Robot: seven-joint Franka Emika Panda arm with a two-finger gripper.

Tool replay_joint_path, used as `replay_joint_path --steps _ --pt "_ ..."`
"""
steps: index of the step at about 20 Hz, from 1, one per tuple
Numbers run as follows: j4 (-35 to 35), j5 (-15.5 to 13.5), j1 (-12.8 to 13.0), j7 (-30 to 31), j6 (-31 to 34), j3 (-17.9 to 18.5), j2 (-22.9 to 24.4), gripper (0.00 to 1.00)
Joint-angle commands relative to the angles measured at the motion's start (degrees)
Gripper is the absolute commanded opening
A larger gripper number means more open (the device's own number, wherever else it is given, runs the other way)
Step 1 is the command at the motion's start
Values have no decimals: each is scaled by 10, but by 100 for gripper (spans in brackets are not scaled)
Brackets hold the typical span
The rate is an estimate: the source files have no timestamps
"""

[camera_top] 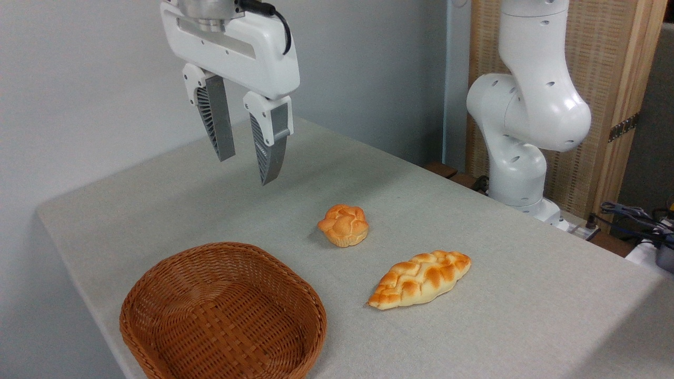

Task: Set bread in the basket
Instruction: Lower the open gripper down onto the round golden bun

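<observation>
We find the bread (343, 225) resting on the surface (526, 295), apart from the braided loaf (420, 278) and the empty basket (224, 315). The gripper (247, 166) hangs well above and left of it, jaws parted, holding nothing. We advise centring the jaws over the bun before descending, gripping gently across its sides.

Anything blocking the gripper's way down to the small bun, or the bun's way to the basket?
Nothing visible. The open gripper hangs above bare cloth; the bun sits clear, the braided loaf lies off to the side, and the basket is empty.
</observation>
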State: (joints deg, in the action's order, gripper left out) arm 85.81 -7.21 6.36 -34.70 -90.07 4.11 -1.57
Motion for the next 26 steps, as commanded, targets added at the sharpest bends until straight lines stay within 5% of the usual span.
replay_joint_path --steps 1,8,18,23,26 --pt "15 -11 -2 -13 29 -14 5 100" --pt "22 -11 -2 -12 27 -15 7 100" --pt "96 -15 7 -24 17 -17 67 100" --pt "233 -24 8 -43 -60 -18 147 100" --pt "337 -22 42 -44 -120 -21 184 100"
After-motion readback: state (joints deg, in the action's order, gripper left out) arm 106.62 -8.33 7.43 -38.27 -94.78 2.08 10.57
